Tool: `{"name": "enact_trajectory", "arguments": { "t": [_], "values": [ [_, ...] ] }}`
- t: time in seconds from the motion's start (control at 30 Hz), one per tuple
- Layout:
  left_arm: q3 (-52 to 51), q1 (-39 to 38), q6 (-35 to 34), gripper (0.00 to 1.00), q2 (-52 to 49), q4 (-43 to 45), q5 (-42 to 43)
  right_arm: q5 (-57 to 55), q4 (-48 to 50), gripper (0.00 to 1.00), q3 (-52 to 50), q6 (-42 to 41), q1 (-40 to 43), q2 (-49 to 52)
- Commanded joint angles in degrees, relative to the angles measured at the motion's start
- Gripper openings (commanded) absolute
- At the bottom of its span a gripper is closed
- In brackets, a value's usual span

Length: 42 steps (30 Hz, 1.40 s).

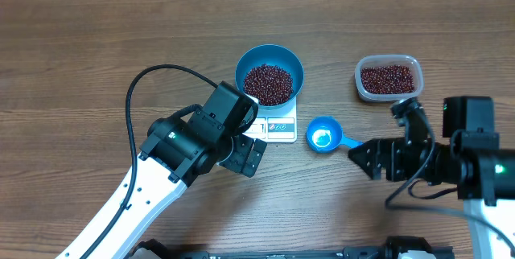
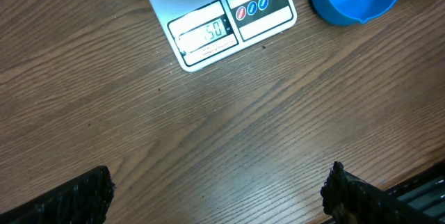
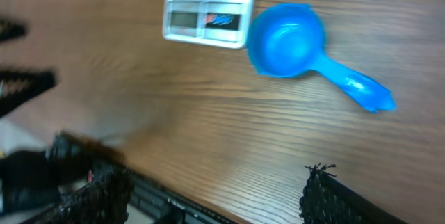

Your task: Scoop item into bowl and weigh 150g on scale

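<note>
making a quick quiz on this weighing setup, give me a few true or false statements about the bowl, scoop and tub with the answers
1. The blue bowl sits on the scale. True.
2. The right jaws hold the blue scoop. False: the scoop lies free on the table, and the right jaws stand open, apart from it.
3. The clear tub is empty. False: it holds red-brown beans.
4. The scoop is empty. True.
</note>
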<state>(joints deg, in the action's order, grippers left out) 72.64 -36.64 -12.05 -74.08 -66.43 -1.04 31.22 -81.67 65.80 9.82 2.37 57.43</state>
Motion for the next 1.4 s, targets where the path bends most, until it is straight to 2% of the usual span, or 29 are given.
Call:
{"name": "enact_trajectory", "arguments": {
  "t": [0.0, 0.1, 0.13, 0.17, 0.83, 0.93, 1.0, 1.07, 1.13, 1.37],
  "values": [
    [0.4, 0.3, -0.8, 1.0, 1.0, 0.0, 0.5, 2.0, 0.2, 0.8, 1.6, 4.2, -6.2, -2.3],
    [0.4, 0.3, -0.8, 0.99, 1.0, 0.0, 0.5, -1.2, 0.6, 0.81, 1.3, 3.9, -12.3, -2.3],
    [0.4, 0.3, -0.8, 1.0, 1.0, 0.0, 0.5, -1.6, 0.9, 0.86, 1.3, 3.9, -13.1, -2.1],
    [0.4, 0.3, -0.8, 1.0, 1.0, 0.0, 0.5, -1.6, 1.8, 1.0, 1.3, 3.7, -14.4, -2.1],
    [0.4, 0.3, -0.8, 1.0, 1.0, 0.0, 0.5, -5.9, 4.7, 1.0, 1.3, 4.2, -15.0, 0.8],
    [0.4, 0.3, -0.8, 0.99, 1.0, 0.0, 0.5, -6.6, 7.1, 1.0, 0.6, 10.0, -15.0, 0.4],
    [0.4, 0.3, -0.8, 1.0, 1.0, 0.1, 0.5, -6.5, 10.9, 1.0, -1.0, 13.6, -15.1, -1.9],
    [0.4, 0.3, -0.8, 0.99, 1.0, 0.0, 0.5, -6.5, 20.5, 1.0, -7.0, 15.6, -15.2, -8.0],
    [0.4, 0.3, -0.8, 0.99, 1.0, 0.0, 0.5, -5.1, 29.2, 1.0, -15.6, 15.6, -15.2, -15.2],
    [0.4, 0.3, -0.8, 0.99, 1.0, 0.0, 0.5, -4.6, 50.7, 1.0, -39.7, 16.3, -17.2, -35.6]
  ]
}}
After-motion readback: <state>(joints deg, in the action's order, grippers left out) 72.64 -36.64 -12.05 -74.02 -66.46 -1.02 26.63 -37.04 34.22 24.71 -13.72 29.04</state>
